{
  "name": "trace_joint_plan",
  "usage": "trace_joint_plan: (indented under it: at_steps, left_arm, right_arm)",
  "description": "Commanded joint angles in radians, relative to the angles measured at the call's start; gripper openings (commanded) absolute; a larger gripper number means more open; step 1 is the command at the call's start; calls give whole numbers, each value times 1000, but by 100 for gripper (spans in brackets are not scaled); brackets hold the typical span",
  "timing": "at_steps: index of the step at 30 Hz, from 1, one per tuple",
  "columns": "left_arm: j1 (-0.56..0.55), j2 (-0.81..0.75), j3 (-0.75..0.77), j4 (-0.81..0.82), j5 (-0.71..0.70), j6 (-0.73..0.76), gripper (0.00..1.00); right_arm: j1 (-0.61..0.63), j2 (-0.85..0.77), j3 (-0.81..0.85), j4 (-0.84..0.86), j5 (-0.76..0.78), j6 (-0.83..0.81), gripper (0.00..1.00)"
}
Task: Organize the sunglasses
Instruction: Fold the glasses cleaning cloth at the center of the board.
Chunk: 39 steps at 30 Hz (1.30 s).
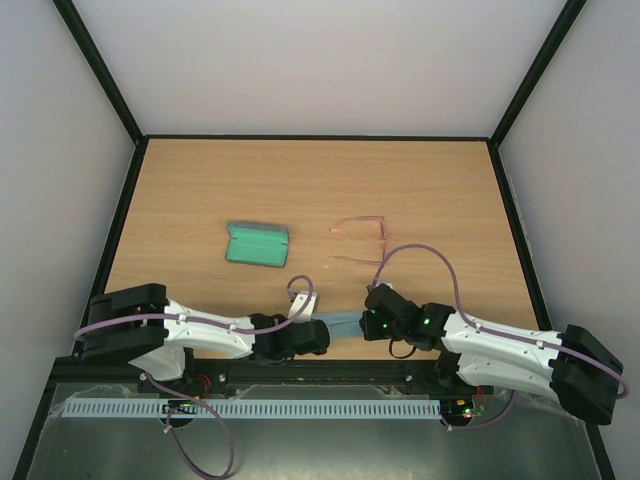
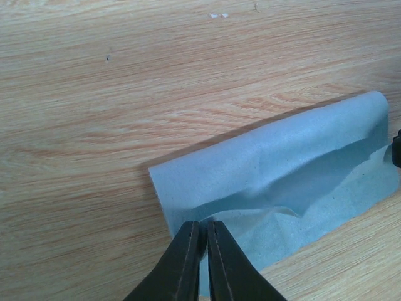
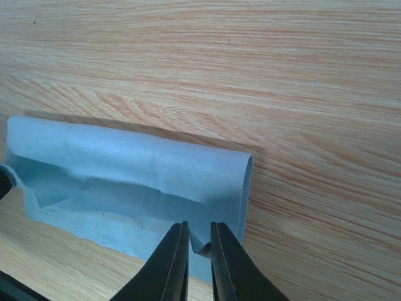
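Observation:
The sunglasses (image 1: 362, 240), thin pinkish-red frames with slim arms, lie on the table beyond my right gripper, untouched. A blue-grey cloth (image 1: 342, 325) lies folded over near the table's front edge between both grippers. My left gripper (image 2: 205, 231) pinches the cloth (image 2: 282, 169) at its near left corner, jaws almost together. My right gripper (image 3: 199, 233) stands slightly open at the near right corner of the cloth (image 3: 125, 169), and a curled bit of cloth sits loose in the gap. In the top view the left gripper (image 1: 322, 338) and right gripper (image 1: 368, 322) face each other.
The case (image 1: 257, 244) lies open on the table left of the sunglasses, its green interior showing. Black frame rails border the wooden table (image 1: 430, 190) on all sides.

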Motion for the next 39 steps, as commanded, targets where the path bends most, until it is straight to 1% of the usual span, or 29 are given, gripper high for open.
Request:
trace_joint_plan:
  at_steps: [1,3,5,7,11,12,13,18,20,22,25,29,32,36,39]
  left_arm:
    - [-21,-11,-3,-42,-33,-26,9]
    - [-28,-18,0,-48,-38,-31,10]
    - [-36,-26,5,-59,-44,-37,11]
    - [-46,-32,14,-79,-52,-48,12]
    - [-75,-63,28,-128,-62,-82,13]
    - [-87,-74,29,-145,-66,-92,16]
    - [-99,-89,29,-159,-72,-103,20]
    - [-126,-169,22,-209,-79,-141,31]
    - [-126,-191,14,-211,-82,-141,35]
    - [-122,-195,12,-208,-93,-134,37]
    - [-77,-181,6,-187,-68,-113,37]
    - [-10,-190,-41,-114,-3,-87,37]
    - [13,-198,-59,-99,12,-76,36]
    - [22,-205,-68,-97,18,-68,36]
    - [22,-211,-78,-93,21,-67,35]
  right_arm:
    - [13,-21,-18,-57,17,15,12]
    - [15,-23,-18,-58,16,16,13]
    - [19,-26,-17,-61,17,20,18]
    - [26,-31,-14,-68,20,25,19]
    - [42,-60,2,-104,31,40,24]
    - [46,-74,6,-117,32,43,24]
    - [48,-90,8,-129,36,47,25]
    - [52,-153,21,-170,25,61,26]
    - [52,-155,24,-172,25,61,28]
    - [53,-133,30,-167,37,59,29]
    - [52,-74,48,-149,63,53,30]
    - [52,16,95,-177,126,45,31]
    - [53,59,116,-181,140,44,24]
    - [52,102,110,-164,140,51,21]
    - [53,130,97,-142,130,60,20]
